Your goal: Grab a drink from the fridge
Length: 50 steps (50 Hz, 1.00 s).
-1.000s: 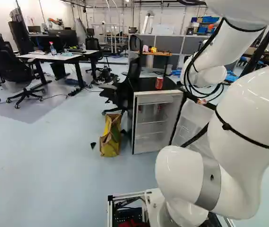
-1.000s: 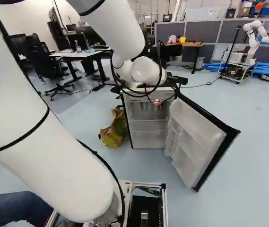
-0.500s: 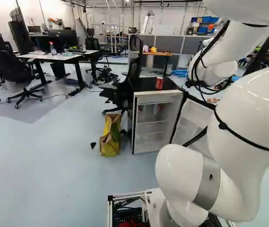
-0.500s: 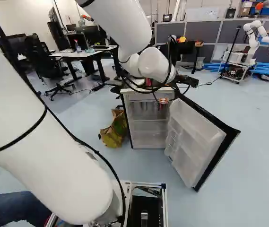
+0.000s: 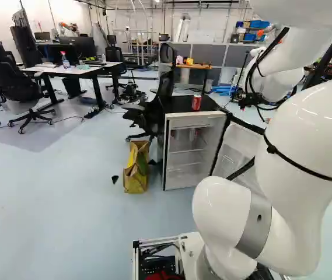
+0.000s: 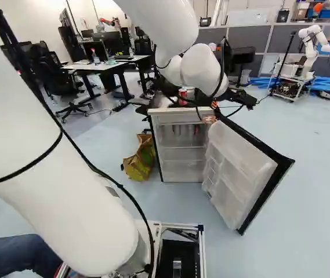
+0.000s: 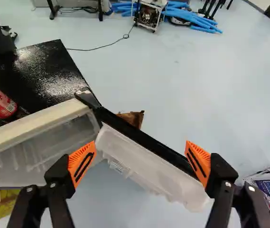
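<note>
Pale floor [image 5: 49, 204] spreads through the workshop, with a white-topped desk [image 5: 60, 70] at the left of the left base view. Rightward come a yellow bag [image 5: 135, 178], then the fridge [image 5: 196, 122], a red can [image 5: 196, 103] upright on its black top. Its door [image 6: 249, 168] hangs open. The can bears pale print; probably light to lift, slick, thin-walled and dentable: best taken round the middle, gently. The fingers [image 7: 81, 164] are spread wide above the door, gripping nothing.
</note>
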Available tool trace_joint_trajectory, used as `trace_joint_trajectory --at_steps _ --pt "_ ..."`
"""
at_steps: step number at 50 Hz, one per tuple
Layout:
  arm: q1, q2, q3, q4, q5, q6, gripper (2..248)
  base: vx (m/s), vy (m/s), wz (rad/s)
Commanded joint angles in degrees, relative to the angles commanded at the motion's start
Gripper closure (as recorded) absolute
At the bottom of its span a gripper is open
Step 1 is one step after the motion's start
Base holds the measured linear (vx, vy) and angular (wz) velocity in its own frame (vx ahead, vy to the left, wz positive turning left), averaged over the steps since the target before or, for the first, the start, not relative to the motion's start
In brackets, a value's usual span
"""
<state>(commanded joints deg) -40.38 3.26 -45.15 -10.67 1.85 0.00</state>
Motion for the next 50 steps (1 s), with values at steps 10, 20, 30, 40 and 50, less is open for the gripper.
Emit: trace_joint_trajectory --at_steps 10,20,30,40,50 --pt "-1.13 -2.61 -2.58 0.00 -3.53 0.00 3 0.000 0.000 0.000" --pt "-2.16 -5.31 -5.33 0.00 -5.54 0.00 3 0.000 0.000 0.000" --pt "-3.11 -8.02 -8.16 0.25 -6.15 0.00 3 0.000 0.000 0.000" --pt "-3.99 -10.71 -11.06 2.11 -7.37 0.00 3 0.000 0.000 0.000" --pt "-4.76 -13.48 -14.11 4.87 -9.44 0.00 3 0.000 0.000 0.000"
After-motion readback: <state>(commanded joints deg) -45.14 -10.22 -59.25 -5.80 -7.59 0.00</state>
